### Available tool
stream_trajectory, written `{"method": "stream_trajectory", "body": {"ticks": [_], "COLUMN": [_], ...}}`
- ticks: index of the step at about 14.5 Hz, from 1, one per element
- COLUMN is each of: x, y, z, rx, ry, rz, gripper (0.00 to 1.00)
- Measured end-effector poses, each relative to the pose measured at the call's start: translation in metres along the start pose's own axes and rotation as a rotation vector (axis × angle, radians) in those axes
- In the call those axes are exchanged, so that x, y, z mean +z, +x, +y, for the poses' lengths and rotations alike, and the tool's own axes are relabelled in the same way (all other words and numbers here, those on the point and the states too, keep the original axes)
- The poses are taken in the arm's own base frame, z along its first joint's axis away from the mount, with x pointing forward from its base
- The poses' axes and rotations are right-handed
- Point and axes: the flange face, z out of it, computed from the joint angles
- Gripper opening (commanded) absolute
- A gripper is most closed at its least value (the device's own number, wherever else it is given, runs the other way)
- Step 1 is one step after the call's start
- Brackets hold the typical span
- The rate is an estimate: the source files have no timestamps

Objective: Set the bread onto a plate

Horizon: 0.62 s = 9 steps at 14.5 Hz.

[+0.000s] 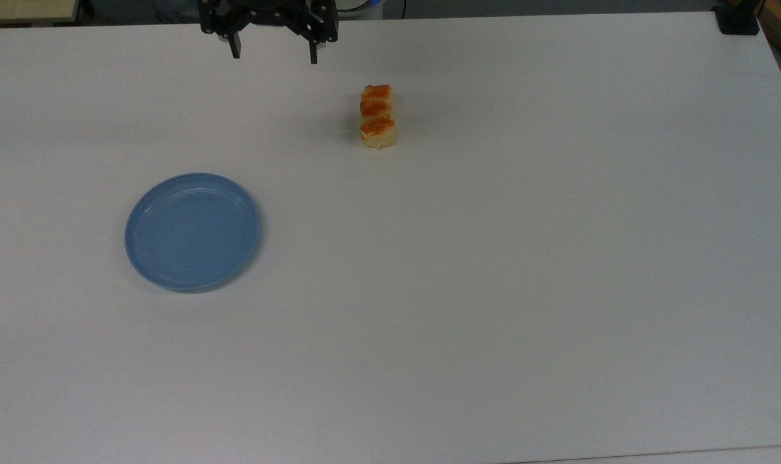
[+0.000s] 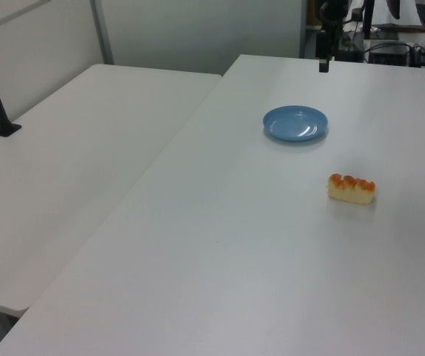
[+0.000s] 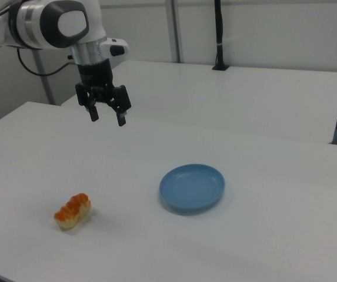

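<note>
Closest to me in the top view is the plate (image 1: pixel 192 232), round, smooth and light blue, with a low raised rim. It sits flat on the white table (image 1: pixel 493 290), and nothing lies in it. I see my arm (image 3: pixel 56 23) reaching in from the right view's left, white and rounded, with its wrist pointing straight down. My gripper (image 3: pixel 106 116) hangs up in the air with its two black fingers (image 3: pixel 121 120) spread apart, holding nothing. It is near the top view's far edge of the table. Lots of bare table lies all around. I find the bread (image 1: pixel 377 116) well apart from the plate, on the table (on the top view's right of the gripper). It is a small, pale yellow roll with orange-brown bumps on top.
</note>
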Motion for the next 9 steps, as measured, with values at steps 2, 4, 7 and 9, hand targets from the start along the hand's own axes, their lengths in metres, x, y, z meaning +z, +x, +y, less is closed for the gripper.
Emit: {"method": "stream_trajectory", "body": {"ticks": [2,4,7,9], "x": [-0.001,-0.003,-0.003,-0.003], "y": [0.000,0.000,0.000,0.000], "z": [0.002,0.018,0.024,0.024], "rx": [0.008,0.036,0.047,0.047], "ry": [0.000,0.000,0.000,0.000], "rz": [0.002,0.010,0.010,0.011], "gripper": [1.00,1.00,1.00,1.00]}}
